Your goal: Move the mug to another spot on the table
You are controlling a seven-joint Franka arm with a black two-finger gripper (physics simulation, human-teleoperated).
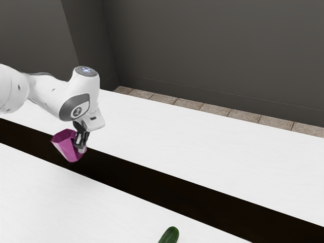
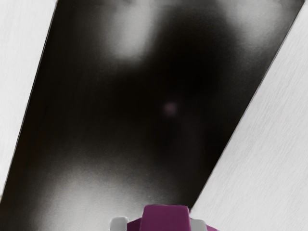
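Holding the magenta faceted mug [image 1: 67, 145] by its handle, your two-finger gripper [image 1: 81, 144] is clamped on it, and the mug hangs tilted above the glossy black band [image 1: 152, 182] of the white table [image 1: 212, 147]. You seem mid-carry: next, lower it on a white part, away from the green cucumber [image 1: 169, 235]. Beyond stand dark grey walls [image 1: 212, 45].

arm [image 1: 38, 93] reaches in from exterior view's left, elbow high; gripper [image 1: 80, 144] points down, fingers clamped on mug [image 1: 67, 144] handle.
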